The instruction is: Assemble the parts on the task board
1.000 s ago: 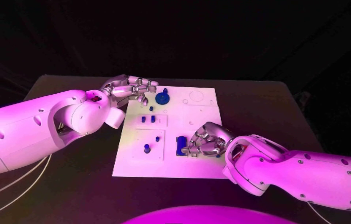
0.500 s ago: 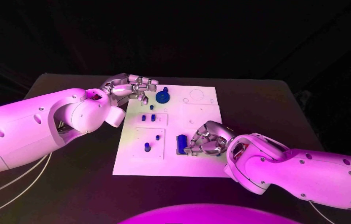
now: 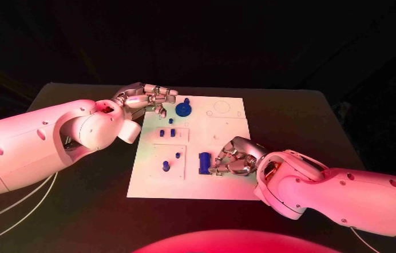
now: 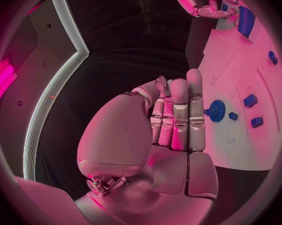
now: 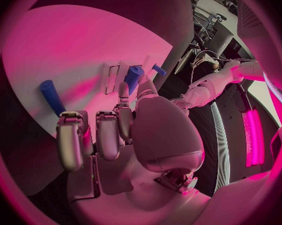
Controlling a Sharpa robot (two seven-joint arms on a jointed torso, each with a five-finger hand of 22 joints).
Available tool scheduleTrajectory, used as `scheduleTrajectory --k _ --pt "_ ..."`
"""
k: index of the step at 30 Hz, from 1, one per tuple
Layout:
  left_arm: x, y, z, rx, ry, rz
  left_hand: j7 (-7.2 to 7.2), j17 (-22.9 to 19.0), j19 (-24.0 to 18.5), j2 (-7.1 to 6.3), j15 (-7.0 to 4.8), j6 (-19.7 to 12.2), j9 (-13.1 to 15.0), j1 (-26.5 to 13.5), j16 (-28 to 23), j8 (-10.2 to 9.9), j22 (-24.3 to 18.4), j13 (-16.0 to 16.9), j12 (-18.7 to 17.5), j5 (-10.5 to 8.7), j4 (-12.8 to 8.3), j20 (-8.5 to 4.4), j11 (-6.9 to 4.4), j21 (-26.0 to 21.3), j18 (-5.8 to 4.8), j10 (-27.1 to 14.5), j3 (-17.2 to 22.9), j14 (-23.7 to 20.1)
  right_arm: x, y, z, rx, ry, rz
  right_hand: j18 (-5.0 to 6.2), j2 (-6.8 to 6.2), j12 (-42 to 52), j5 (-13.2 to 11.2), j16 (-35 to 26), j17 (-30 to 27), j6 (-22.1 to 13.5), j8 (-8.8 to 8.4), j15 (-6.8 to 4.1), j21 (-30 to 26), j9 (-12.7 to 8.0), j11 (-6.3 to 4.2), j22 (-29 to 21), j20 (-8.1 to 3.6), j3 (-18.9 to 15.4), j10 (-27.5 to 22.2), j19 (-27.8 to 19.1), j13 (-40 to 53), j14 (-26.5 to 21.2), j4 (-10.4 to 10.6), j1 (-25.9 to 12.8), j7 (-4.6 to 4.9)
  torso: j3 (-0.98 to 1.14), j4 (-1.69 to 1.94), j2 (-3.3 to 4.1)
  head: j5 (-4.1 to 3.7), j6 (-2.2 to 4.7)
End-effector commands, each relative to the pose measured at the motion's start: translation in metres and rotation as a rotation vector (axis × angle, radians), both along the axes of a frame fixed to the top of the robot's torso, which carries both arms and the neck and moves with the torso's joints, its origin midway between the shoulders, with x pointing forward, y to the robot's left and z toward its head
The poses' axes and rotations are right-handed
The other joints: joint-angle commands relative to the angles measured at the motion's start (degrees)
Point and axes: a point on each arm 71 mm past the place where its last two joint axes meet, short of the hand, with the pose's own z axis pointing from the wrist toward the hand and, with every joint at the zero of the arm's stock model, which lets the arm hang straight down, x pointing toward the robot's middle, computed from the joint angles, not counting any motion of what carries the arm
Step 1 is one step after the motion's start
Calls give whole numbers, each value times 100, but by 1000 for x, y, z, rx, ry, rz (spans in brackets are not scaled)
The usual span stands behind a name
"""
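Note:
The white task board [image 3: 222, 133] lies mid-table. A blue gear [image 3: 183, 110] stands near its far edge, with two small blue parts [image 3: 167, 133] and a blue peg [image 3: 166, 165] closer in. A long blue block [image 3: 204, 162] lies near the front. My right hand [image 3: 235, 158] hovers over the board just right of that block, fingers curled down and holding nothing. From the right wrist, the block [image 5: 52, 96] lies apart from the curled fingers [image 5: 97, 135]. My left hand [image 3: 149, 99] hovers at the board's far left corner, fingers [image 4: 178, 115] straight and empty, beside the gear [image 4: 216, 110].
The black table [image 3: 313, 121] surrounds the board, with bare room on both sides. Round outlines [image 3: 221, 107] mark the board's far right part. The table's far edge runs just behind the board.

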Motion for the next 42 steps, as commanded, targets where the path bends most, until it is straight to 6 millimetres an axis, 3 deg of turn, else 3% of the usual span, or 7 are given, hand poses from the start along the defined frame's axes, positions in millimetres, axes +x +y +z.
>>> scheduleTrajectory --k 1,6,21,26,32,34,42 --pt "-1 -2 1 -7 -3 -18 8 -7 49 12 -11 -43 -9 -58 -29 -12 -7 6 35 -4 -14 -1 -5 -26 76 -30 -35 -45 -1 2 -1 -6 14 28 -95 -70 -2 -90 17 501 -43 49 -41 -33 16 -15 1411 -41 -68 50 470 -385 397 18 -147 -10 -6 -4 -1 1 -12" --pt "-1 -2 1 -7 -3 -18 8 -7 49 12 -11 -43 -9 -58 -29 -12 -7 6 35 -4 -14 -1 -5 -26 76 -30 -35 -45 -2 2 -1 -1 17 31 -95 -84 -4 -389 17 504 -62 86 -33 -32 48 -6 1411 -33 -163 54 470 -376 397 81 -227 0 -5 6 -1 3 -15" --pt "-1 -2 1 -8 -6 -16 10 -13 55 23 -8 -51 -13 -58 -26 -13 -15 7 46 -4 -16 1 -3 -38 76 -45 -37 -47 2 -5 -2 -13 -2 8 -93 56 -29 -291 18 506 -102 120 -46 -37 81 -23 1409 -38 -96 46 468 -381 398 -4 -8 -21 -1 3 -10 6 9" --pt "-1 -2 2 -11 -13 -11 10 -13 55 23 -8 -51 -14 -58 -26 -13 -15 7 47 -4 -16 1 -3 -38 76 -46 -37 -48 4 -19 4 -15 -36 -9 -83 122 -115 -208 -10 463 -200 68 -38 -89 63 -7 1395 -38 -52 -3 447 -442 388 -57 115 5 -1 -5 -16 -6 26" --pt "0 -2 2 -14 -21 -5 10 -13 56 23 -8 -51 -14 -58 -25 -12 -15 7 48 -4 -16 1 -3 -39 76 -46 -38 -48 10 -51 22 -80 -104 11 -74 182 -263 -19 -51 406 -412 -168 34 -138 -53 85 1381 12 -34 -88 426 -545 373 -73 203 123 -8 -13 -18 -92 56" --pt "0 -2 2 -16 -21 -7 10 -13 56 23 -8 -51 -14 -58 -25 -12 -15 7 48 -4 -16 1 -3 -39 76 -46 -38 -48 10 -61 25 -115 -126 11 -78 179 -271 -21 -46 415 -410 -183 40 -118 -62 92 1387 17 -44 -90 434 -550 374 -63 191 129 -8 -24 -23 -132 64" --pt "-1 -4 2 -18 -20 -14 10 -18 56 23 -7 -49 -14 -63 -27 -10 -17 8 52 -5 -14 2 -2 -41 75 -45 -41 -49 8 -83 27 -219 -181 -10 -92 190 -254 -48 -23 456 -358 -217 52 -51 -86 99 1406 33 -67 -70 461 -531 383 -25 156 131 8 -78 -28 -138 56"
